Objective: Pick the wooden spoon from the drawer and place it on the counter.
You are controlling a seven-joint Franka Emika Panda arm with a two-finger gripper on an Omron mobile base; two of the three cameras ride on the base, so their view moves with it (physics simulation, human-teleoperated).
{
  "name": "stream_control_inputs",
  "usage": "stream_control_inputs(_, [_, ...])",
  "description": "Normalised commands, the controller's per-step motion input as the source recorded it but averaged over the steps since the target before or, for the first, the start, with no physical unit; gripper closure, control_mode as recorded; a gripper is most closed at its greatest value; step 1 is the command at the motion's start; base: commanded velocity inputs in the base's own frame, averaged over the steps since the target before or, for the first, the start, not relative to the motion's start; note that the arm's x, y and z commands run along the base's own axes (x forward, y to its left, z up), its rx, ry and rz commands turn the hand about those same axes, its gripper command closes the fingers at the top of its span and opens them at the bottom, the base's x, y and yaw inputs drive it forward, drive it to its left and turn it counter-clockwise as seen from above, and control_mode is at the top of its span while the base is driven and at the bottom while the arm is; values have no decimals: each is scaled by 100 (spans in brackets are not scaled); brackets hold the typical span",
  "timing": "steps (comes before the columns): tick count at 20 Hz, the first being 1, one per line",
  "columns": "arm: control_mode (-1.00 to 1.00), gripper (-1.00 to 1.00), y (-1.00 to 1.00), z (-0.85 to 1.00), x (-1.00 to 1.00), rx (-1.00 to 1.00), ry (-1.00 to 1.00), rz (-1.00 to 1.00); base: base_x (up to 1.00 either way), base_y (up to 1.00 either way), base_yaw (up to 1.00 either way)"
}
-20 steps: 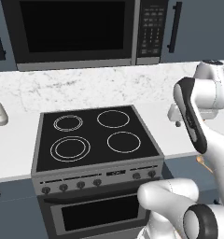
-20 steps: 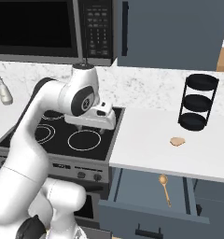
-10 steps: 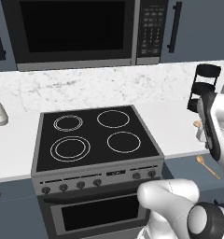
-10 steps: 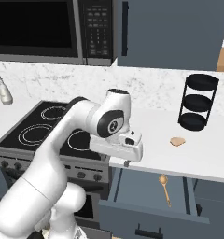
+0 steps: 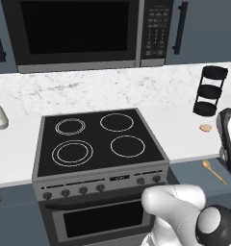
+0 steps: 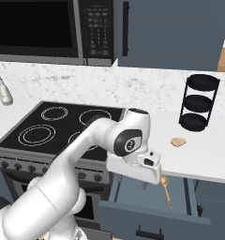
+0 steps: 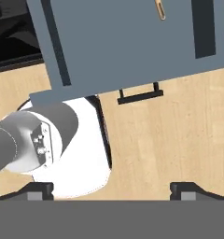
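The white counter (image 6: 203,157) runs beside the black stove (image 6: 53,126). Under its edge the blue-grey drawer (image 6: 147,206) is pulled out. A black rack (image 6: 198,103) stands at the back of the counter. The gripper (image 7: 111,189) hangs over the drawer's front, its tips spread wide and holding nothing. The wooden spoon (image 6: 166,190) lies inside the drawer. A small tan lump (image 6: 178,142), maybe food, sits on the counter.
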Motion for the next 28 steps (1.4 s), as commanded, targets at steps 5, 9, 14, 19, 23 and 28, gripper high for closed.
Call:
stream_control_inputs(5, [-100,-100,-63,-63,1,0,0,0,0,0,0])
stream_control_inputs(9, [-100,-100,-49,-60,32,0,-7,0,0,0,0])
stream_control_inputs(14, [-100,-100,-40,-41,37,0,-2,0,0,0,0])
stream_control_inputs(19, [-100,-100,-17,-45,48,0,-3,0,0,0,0])
stream_control_inputs(23, [-100,-100,-7,-31,39,0,-2,0,0,0,0])
stream_control_inputs(28, [-100,-100,-10,-50,24,0,0,0,0,0,0])
